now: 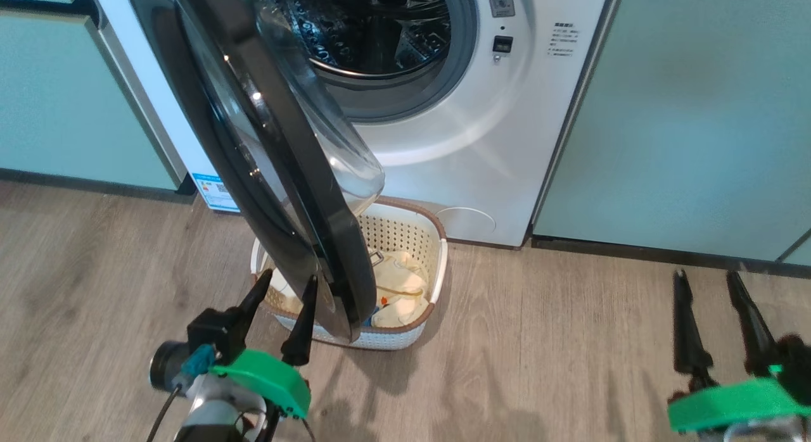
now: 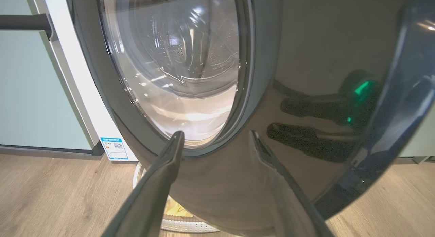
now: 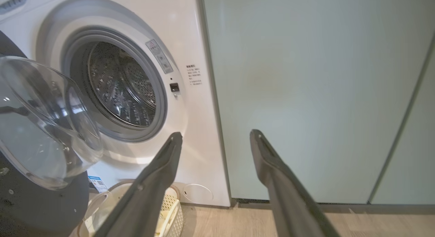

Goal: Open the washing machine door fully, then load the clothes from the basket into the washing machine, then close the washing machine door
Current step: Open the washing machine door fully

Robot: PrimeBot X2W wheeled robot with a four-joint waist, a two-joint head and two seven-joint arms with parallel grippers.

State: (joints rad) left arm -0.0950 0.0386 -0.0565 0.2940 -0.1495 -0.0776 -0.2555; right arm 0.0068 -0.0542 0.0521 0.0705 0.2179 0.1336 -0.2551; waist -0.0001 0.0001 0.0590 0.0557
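The washing machine [image 1: 481, 125] [image 3: 190, 36] stands with its steel drum exposed. Its glossy black door [image 1: 279, 170] [image 2: 306, 77] [image 3: 40, 135] is swung about halfway out, hanging over the cream basket [image 1: 437, 239] [image 3: 173, 213] on the floor. Pale yellow clothes [image 1: 399, 290] lie in the basket, partly hidden behind the door. My left gripper [image 1: 288, 278] [image 2: 215, 137] is open, its fingertips close against the door's outer face near the lower edge. My right gripper [image 1: 704, 276] [image 3: 215, 135] is open and holds nothing, low at the right, pointing at the cabinet beside the washer.
Pale green cabinets [image 1: 684, 113] [image 1: 57, 87] flank the washer on both sides. A dark cabinet handle [image 2: 23, 22] juts out at the left. Wooden floor [image 1: 570, 340] spreads in front, with a dark plinth along the cabinet bases.
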